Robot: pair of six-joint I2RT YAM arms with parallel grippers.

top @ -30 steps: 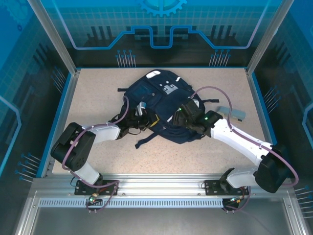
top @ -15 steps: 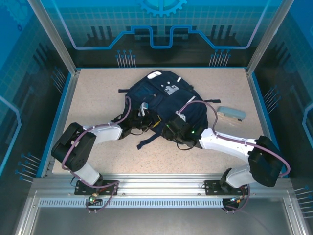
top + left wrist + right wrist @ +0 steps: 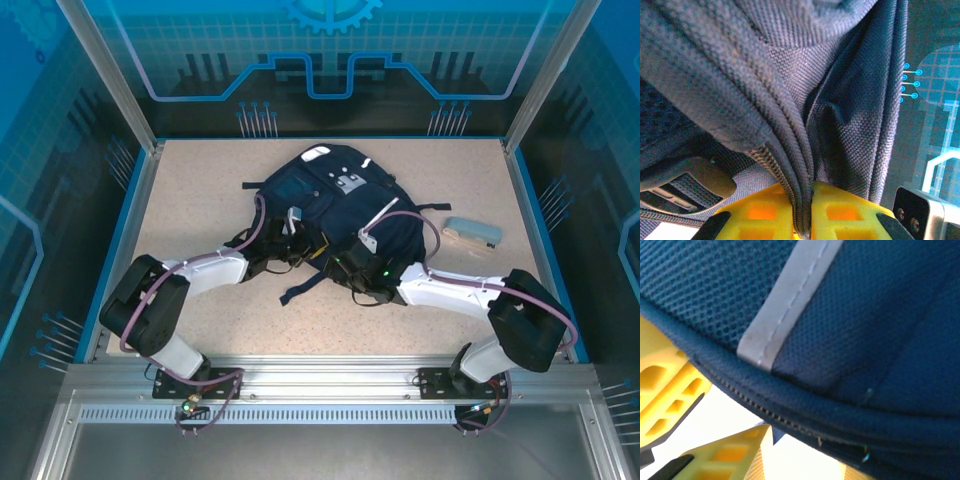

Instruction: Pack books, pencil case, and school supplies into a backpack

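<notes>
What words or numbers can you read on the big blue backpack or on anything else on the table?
No words or numbers can be read anywhere.
On the backpack, the white patches might carry print, but they are too small and blurred to read.
On the pale blue case beside it, no lettering can be made out.
Up close, the zipper and the grey stripe show no letters.
</notes>
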